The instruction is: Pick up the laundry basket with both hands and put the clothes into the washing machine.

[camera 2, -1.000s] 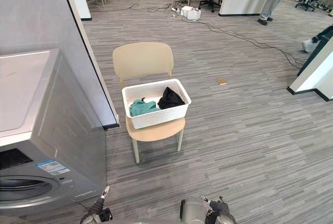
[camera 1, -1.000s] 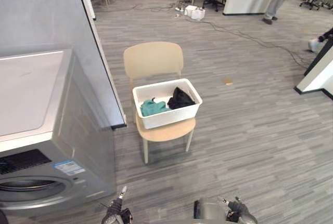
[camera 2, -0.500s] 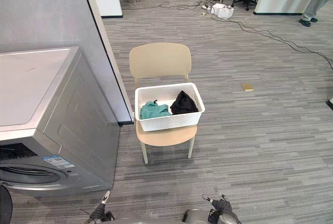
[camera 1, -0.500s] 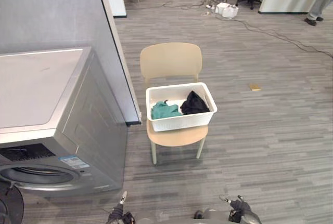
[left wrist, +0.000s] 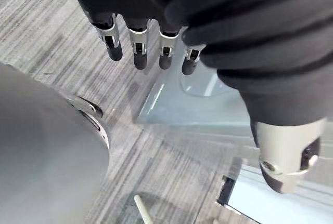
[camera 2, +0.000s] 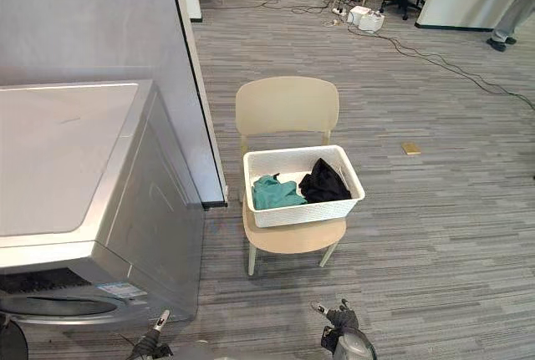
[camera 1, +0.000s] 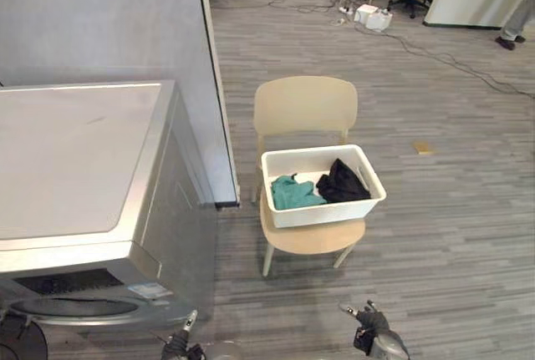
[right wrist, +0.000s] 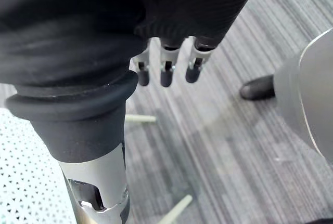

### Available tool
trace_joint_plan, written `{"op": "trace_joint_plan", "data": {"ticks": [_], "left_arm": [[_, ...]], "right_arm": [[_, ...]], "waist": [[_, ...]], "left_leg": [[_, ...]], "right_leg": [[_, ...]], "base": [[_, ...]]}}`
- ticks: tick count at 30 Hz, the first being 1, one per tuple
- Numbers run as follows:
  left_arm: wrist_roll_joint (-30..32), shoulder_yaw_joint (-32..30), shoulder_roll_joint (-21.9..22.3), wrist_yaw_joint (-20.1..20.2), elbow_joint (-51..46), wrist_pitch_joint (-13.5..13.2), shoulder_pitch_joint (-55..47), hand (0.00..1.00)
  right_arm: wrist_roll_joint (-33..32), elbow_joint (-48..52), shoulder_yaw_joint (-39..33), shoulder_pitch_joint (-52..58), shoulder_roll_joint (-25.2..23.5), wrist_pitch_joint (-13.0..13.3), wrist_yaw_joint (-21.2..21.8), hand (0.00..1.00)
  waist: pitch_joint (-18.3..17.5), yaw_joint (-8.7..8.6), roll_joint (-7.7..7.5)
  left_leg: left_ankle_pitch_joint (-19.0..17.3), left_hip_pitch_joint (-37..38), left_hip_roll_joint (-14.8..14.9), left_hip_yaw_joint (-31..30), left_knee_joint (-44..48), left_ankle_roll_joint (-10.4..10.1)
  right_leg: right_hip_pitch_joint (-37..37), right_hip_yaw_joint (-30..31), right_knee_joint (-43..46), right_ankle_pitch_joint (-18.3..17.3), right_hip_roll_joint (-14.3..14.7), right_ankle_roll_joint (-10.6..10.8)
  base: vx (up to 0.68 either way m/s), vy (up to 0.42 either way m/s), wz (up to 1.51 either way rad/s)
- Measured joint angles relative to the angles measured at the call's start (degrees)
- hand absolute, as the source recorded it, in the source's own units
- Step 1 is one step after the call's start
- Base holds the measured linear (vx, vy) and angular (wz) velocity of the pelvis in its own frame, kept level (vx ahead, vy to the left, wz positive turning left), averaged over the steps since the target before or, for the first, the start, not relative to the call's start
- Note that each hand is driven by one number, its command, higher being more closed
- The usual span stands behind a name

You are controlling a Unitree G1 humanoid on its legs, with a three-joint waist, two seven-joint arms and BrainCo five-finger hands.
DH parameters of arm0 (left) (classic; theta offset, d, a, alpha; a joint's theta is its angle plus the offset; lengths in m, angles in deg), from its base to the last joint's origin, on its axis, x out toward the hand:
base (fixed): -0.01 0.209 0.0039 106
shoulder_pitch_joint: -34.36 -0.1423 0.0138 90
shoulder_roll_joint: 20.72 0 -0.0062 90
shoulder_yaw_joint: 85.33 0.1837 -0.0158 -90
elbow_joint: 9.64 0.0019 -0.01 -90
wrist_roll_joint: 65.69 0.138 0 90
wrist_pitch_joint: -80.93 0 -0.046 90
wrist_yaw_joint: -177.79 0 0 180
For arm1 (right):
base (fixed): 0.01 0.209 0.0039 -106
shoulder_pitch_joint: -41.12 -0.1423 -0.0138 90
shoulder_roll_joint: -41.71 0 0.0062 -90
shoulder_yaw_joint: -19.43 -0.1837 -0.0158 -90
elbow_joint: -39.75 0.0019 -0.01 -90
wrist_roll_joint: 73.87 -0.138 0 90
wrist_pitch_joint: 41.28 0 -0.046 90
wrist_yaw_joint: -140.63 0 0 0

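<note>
A white laundry basket (camera 1: 322,210) sits on a beige chair (camera 1: 305,105), ahead and slightly to the right. Inside it a teal garment (camera 1: 292,194) lies to the left of a black one (camera 1: 343,183). The silver washing machine (camera 1: 75,168) stands at the left, with its round door rim (camera 1: 75,307) low on the front. My left hand (left wrist: 138,52) hangs over the floor with straight fingers and holds nothing. My right hand (right wrist: 165,73) hangs the same way, also with nothing in it. Both hands are well short of the basket, low in the eye views.
A grey partition wall (camera 1: 125,26) ends between the washer and the chair. On the floor, cables (camera 1: 435,51) and a white box (camera 1: 372,16) lie far back, and a small yellow thing (camera 1: 424,149) lies right of the chair. A person's leg (camera 1: 517,22) stands far right.
The whole picture has shifted, so the camera has moved: the washer now shows larger at the left and the chair with the basket sits further right. Both hands stay low and hold nothing.
</note>
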Motion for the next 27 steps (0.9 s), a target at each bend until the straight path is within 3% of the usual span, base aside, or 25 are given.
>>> {"op": "trace_joint_plan", "data": {"ticks": [2, 5, 6, 7, 8, 9, 11, 12, 13, 14, 16, 17, 18, 19, 22, 24, 27], "left_arm": [[0.0, 2.1, -1.3, 0.0, 1.4, 0.0, 0.4, 0.00], [0.0, 4.0, -2.2, 0.0, 2.6, 0.0, 0.8, 0.00], [0.0, 4.6, -2.5, 0.0, 3.2, 0.1, 0.9, 0.00], [0.0, 5.2, -2.1, 0.0, 3.2, 0.1, 1.0, 0.00], [0.0, 6.1, -1.6, 0.0, 3.0, 0.1, 1.0, 0.00], [0.0, 6.2, -1.5, 0.0, 2.9, 0.1, 1.0, 0.00], [0.0, 6.2, -1.4, -0.1, 2.9, 0.1, 1.0, 0.00], [0.0, 6.2, -1.1, -0.1, 2.8, 0.1, 0.9, 0.00], [0.0, 6.1, -1.5, -0.2, 2.7, 0.1, 0.8, 0.00], [0.0, 6.1, -1.7, -0.4, 2.3, 0.1, 0.9, 0.00], [-0.1, 6.0, -1.5, -0.5, 2.3, 0.1, 1.0, 0.00], [-0.2, 5.9, -2.0, -0.8, 2.0, 0.1, 1.2, 0.00], [-0.4, 5.7, -2.3, -1.0, 2.0, 0.0, 1.5, 0.00], [-0.7, 5.6, -1.9, -1.2, 2.3, 0.2, 2.5, 0.00], [-0.5, 5.8, -0.4, -1.2, 2.4, 0.1, 2.4, 0.00], [-0.5, 5.8, -0.6, -1.2, 2.4, 0.1, 2.4, 0.00], [-0.5, 5.9, -1.4, -1.2, 2.2, 0.1, 2.4, 0.00]], "right_arm": [[1.0, -2.8, 0.0, -2.4, 0.8, 0.0, 0.1, 0.00], [2.1, -4.4, 0.0, -4.0, 2.2, 0.0, 0.2, 0.00], [2.0, -4.7, 0.0, -4.0, 3.0, -0.1, 0.2, 0.00], [2.0, -4.6, 0.0, -3.9, 3.6, -0.1, 0.2, 0.00], [2.0, -4.0, 0.6, -3.5, 4.2, -0.3, 0.1, 0.00], [1.9, -2.8, 0.9, -2.8, 4.1, -0.4, 0.0, 0.00], [1.5, 2.3, 3.5, -1.0, 3.7, -0.9, -0.2, 0.00], [1.4, 4.6, 5.1, -0.6, 3.5, -0.9, -0.1, 0.00], [1.3, 7.3, 6.7, -0.7, 3.1, -0.9, -0.1, 0.00], [1.3, 10.6, 8.2, -1.7, 2.6, -0.7, 0.0, 0.00], [1.3, 14.3, 9.6, -2.8, 2.4, 0.1, 0.1, 0.00], [1.3, 17.8, 10.9, -2.8, 2.2, 0.8, 0.2, 0.00], [1.3, 19.6, 11.5, -2.6, 2.3, 1.3, 0.2, 0.00], [1.3, 22.5, 11.6, -2.8, 3.8, 1.5, 0.1, 0.00], [1.6, 29.5, 12.1, -0.3, 6.8, 1.5, 0.7, 0.00], [1.7, 35.0, 13.2, 1.2, 8.3, 1.6, 1.5, 0.00], [2.0, 42.9, 15.2, 2.9, 10.1, 3.9, 2.8, 0.00]], "waist": [[-0.6, -0.05, -0.76], [-0.4, -0.02, -0.15], [-0.5, -0.02, 0.71], [-0.2, -0.07, 1.43], [0.5, -0.29, 2.53], [0.6, -0.31, 2.71], [1.2, -0.48, 2.95], [1.7, -0.66, 3.43], [1.9, -0.99, 2.60], [2.0, -0.68, 2.56], [2.9, -0.26, 3.08], [3.3, -0.20, 1.39], [3.5, -0.41, 0.06], [4.8, -0.41, 1.47], [4.9, -1.34, 2.92], [5.0, -1.53, 2.74], [5.1, -1.64, 2.02]], "left_leg": [[-0.4, 0.3, -1.0, 0.6, 0.2, 0.7], [-0.6, 1.6, -2.3, 0.7, -0.2, 1.2], [-1.1, 2.6, -2.7, 0.7, -0.8, 2.1], [-1.3, 3.5, -2.9, 0.6, -1.4, 2.4], [-1.3, 4.7, -3.0, 0.1, -2.0, 2.4], [-1.3, 5.1, -3.1, -0.2, -2.1, 2.5], [-1.4, 6.5, -2.8, -1.2, -2.7, 3.0], [-1.6, 7.0, -2.2, -1.5, -2.9, 3.4], [-1.7, 7.2, -2.1, -1.7, -3.0, 3.7], [-1.7, 7.0, -0.7, -1.3, -3.5, 3.6], [-1.5, 6.8, 1.1, -0.8, -3.6, 3.1], [-1.2, 6.3, 0.4, -0.6, -3.7, 2.3], [-1.5, 6.0, -0.3, -1.0, -3.7, 1.5], [-1.9, 5.8, 0.4, -2.8, -4.0, 0.6], [0.1, 5.9, 1.4, -5.7, -8.6, -1.3], [1.4, 5.8, 2.0, -6.2, -10.8, -1.7], [2.3, 4.9, 2.1, -6.5, -11.7, -1.9]], "right_leg": [[0.2, 1.1, -2.5, 3.8, -0.8, -0.9], [0.0, 2.0, -2.4, 5.8, -1.6, -1.8], [-0.4, 1.9, -0.7, 5.9, -1.9, -1.9], [-1.4, 2.1, 2.4, 5.9, -1.9, -1.9], [-4.9, 2.3, 11.3, 5.9, -1.9, -1.9], [-6.7, 2.8, 15.4, 6.2, -2.0, -2.3], [-11.4, 4.8, 25.4, 8.7, -1.2, -5.3], [-12.6, 5.3, 28.3, 9.0, -1.0, -5.1], [-12.7, 4.7, 29.2, 7.9, -1.2, -4.7], [-12.7, 1.9, 27.0, 1.6, -0.6, -3.4], [-12.6, -2.2, 20.5, -1.8, 1.6, -3.4], [-11.5, -2.8, 12.7, 2.3, 3.2, -3.0], [-10.8, -3.2, 11.4, 1.0, 2.7, -2.4], [-10.0, -3.2, 10.1, 0.5, 4.2, -2.0], [-9.8, -5.1, 7.0, 0.9, 6.2, -3.0], [-9.8, -5.8, 5.4, 1.7, 7.1, -3.6], [-9.8, -6.2, 2.6, 3.6, 7.5, -3.8]], "base": [[0.13, 0.182, -0.34], [0.07, 0.150, -0.26], [0.05, 0.122, -0.10], [0.05, 0.154, 0.05], [0.02, 0.100, 0.16], [0.01, 0.102, 0.27], [0.01, 0.038, 0.24], [0.02, -0.045, 0.21], [0.02, -0.103, 0.05], [0.02, -0.135, -0.08], [-0.01, -0.190, -0.37], [-0.01, -0.236, -0.28], [-0.01, -0.218, -0.11], [-0.08, -0.248, 0.10], [-0.03, -0.175, 0.12], [0.03, -0.089, 0.08], [0.06, -0.007, 0.02]]}}
